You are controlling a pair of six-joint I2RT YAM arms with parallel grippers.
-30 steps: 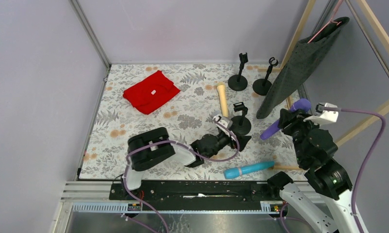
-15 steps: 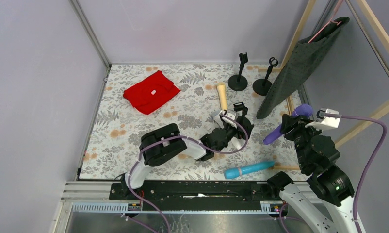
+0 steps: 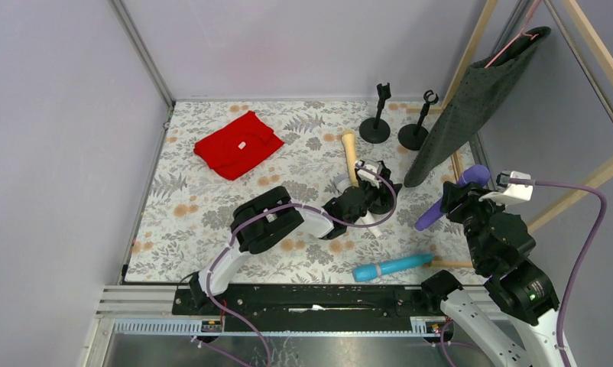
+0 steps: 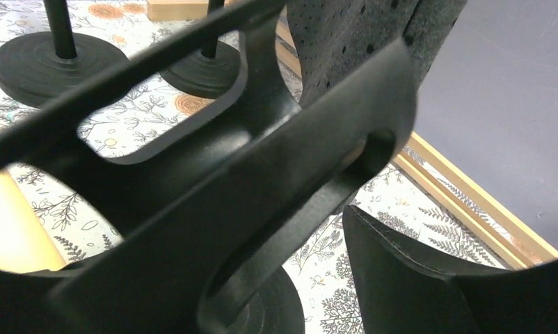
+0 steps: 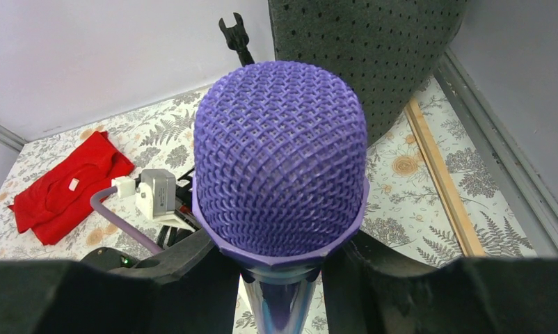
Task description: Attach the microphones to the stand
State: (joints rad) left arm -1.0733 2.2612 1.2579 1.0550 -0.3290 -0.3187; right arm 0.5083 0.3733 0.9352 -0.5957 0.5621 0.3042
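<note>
Change, left side: the left pincer point(image 3: 372, 197) has pushed farther out across the surface point(image 3: 212, 200) than a second ago. It is now right against the nearest stand point(image 3: 381, 183), and its elbow has swung forward with it.
Change, right side: the purple microphone point(image 3: 455, 196) has sunk a little and drifted slightly right. Over the last half second it has barely moved.
Left pincer: the wrist view shows two black fingers set apart around the stand's upper part. They only frame it and do not clamp it yet.
Right pincer point(image 3: 450, 202): closed on the handle of the purple microphone, held off the surface.
Purple microphone, axis: a slant from near-left to far-right. The mesh head is at the far-right, upper end, facing the wrist camera, and the handle runs down between the fingers.
Cream-yellow microphone point(image 3: 351, 157): flat on the surface, long axis near to far, rounded head at the far end. Its near end is just beside the left pincer.
Light blue microphone point(image 3: 391, 266): flat at the near edge, long axis almost left to right, thicker end to the left.
Two far stands point(image 3: 376, 115): upright, side by side, well beyond the nearest one.
</note>
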